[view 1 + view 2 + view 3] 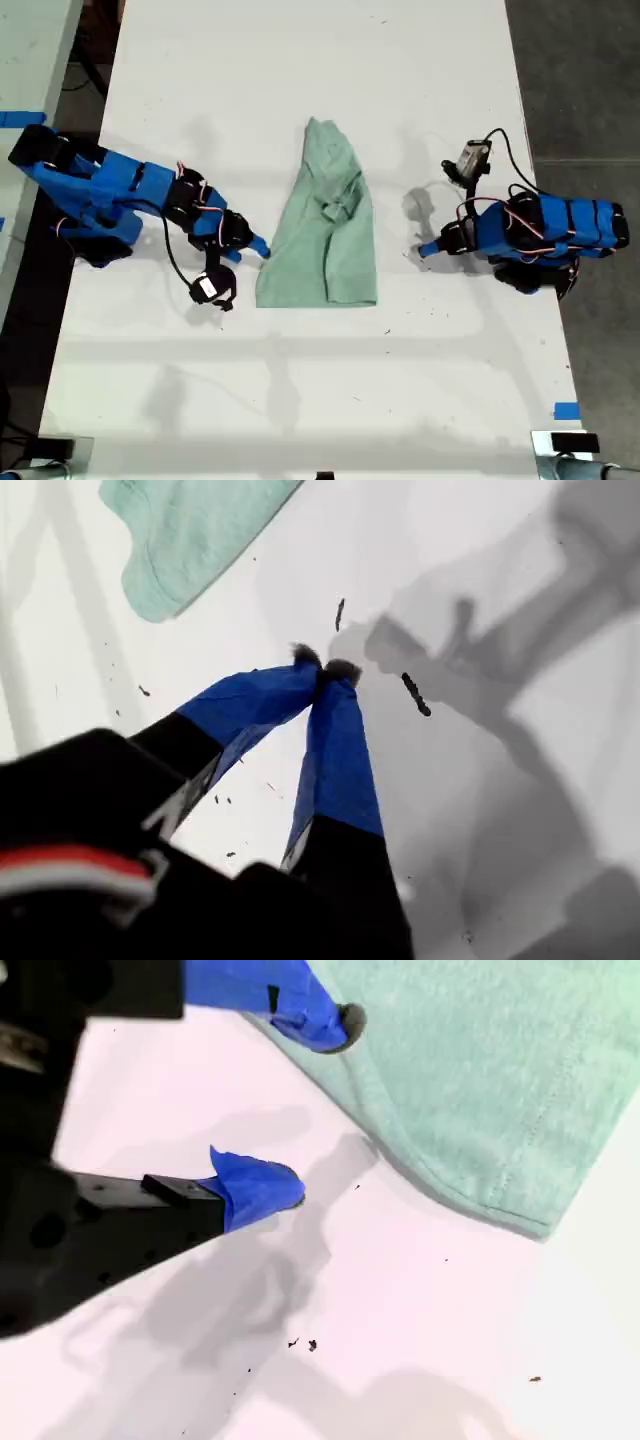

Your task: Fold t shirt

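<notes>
the t shirt (327, 225) lies at the middle of the table (300, 400), already folded long and narrow; a crosswise fold is left. my first gripper (325, 667) is closed and empty, my second gripper (322, 1110) stands apart at its hem.

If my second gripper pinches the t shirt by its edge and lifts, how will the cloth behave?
The t shirt will probably droop: it lies wrinkled and folded over itself, so it is soft. It looks thin and light, so my second gripper, open at its hem, should lift it easily. The folded layers may slide apart when only one edge is raised.
</notes>
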